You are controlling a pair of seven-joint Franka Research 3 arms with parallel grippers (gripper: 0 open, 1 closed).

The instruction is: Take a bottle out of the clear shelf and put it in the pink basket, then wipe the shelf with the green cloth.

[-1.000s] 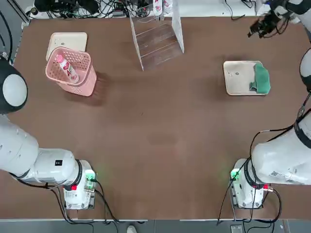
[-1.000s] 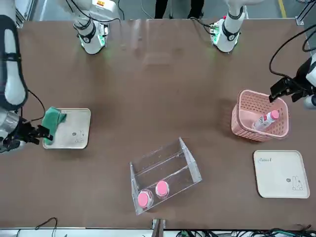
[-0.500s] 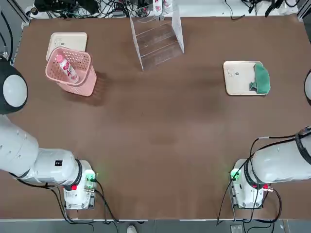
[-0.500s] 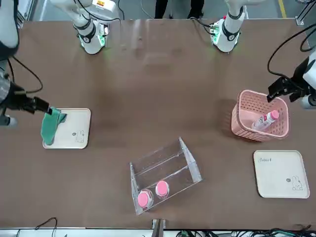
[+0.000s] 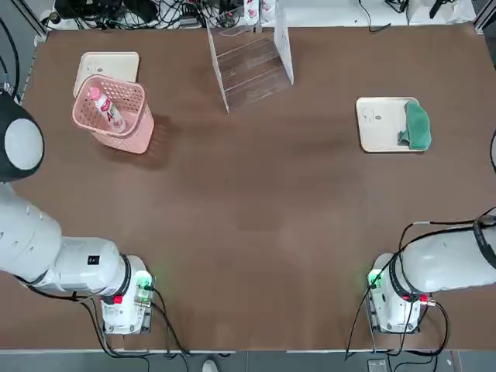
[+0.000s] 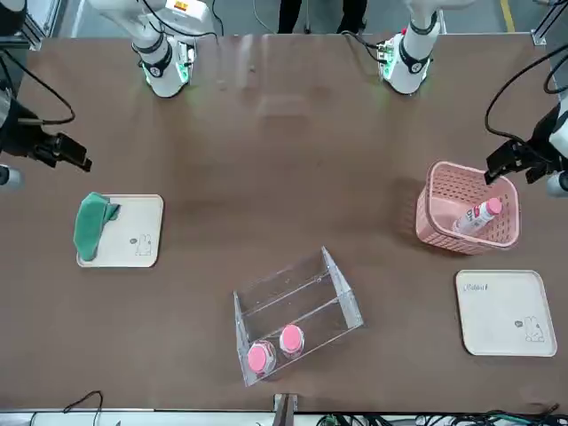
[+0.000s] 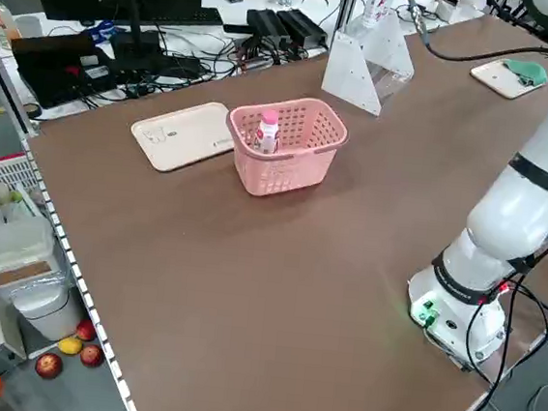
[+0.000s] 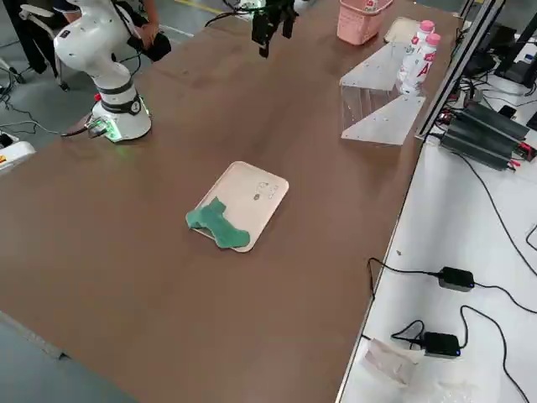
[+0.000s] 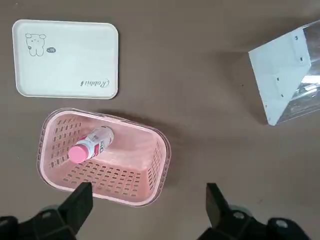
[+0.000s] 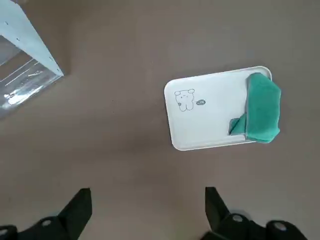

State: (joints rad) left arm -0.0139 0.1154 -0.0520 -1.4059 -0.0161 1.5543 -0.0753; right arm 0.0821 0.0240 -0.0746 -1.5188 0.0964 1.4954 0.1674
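One bottle (image 5: 105, 108) (image 6: 475, 216) (image 9: 90, 145) leans inside the pink basket (image 5: 129, 139) (image 6: 442, 232) (image 9: 105, 184). Two more bottles (image 6: 274, 348) stand in the clear shelf (image 5: 249, 68) (image 6: 300, 306) at the table's far edge. The green cloth (image 5: 417, 126) (image 6: 91, 222) (image 10: 261, 114) lies on one end of a cream tray (image 5: 378, 124) (image 10: 210, 117). My left gripper (image 6: 513, 171) (image 9: 147, 206) hangs open and empty above the basket's robot side. High above the table near the cloth tray, my right gripper (image 6: 78, 160) (image 10: 147, 207) is open and empty.
A second cream tray (image 5: 108, 63) (image 6: 506, 312) (image 9: 65, 57) lies bare just beyond the basket. Cables and boxes sit past the table's far edge (image 5: 139, 12). Both arm bases (image 5: 124, 298) (image 5: 395, 298) stand at the near edge.
The right gripper has pulled up and away from the cloth tray, empty. The cloth stays on the tray. The left gripper has barely moved.
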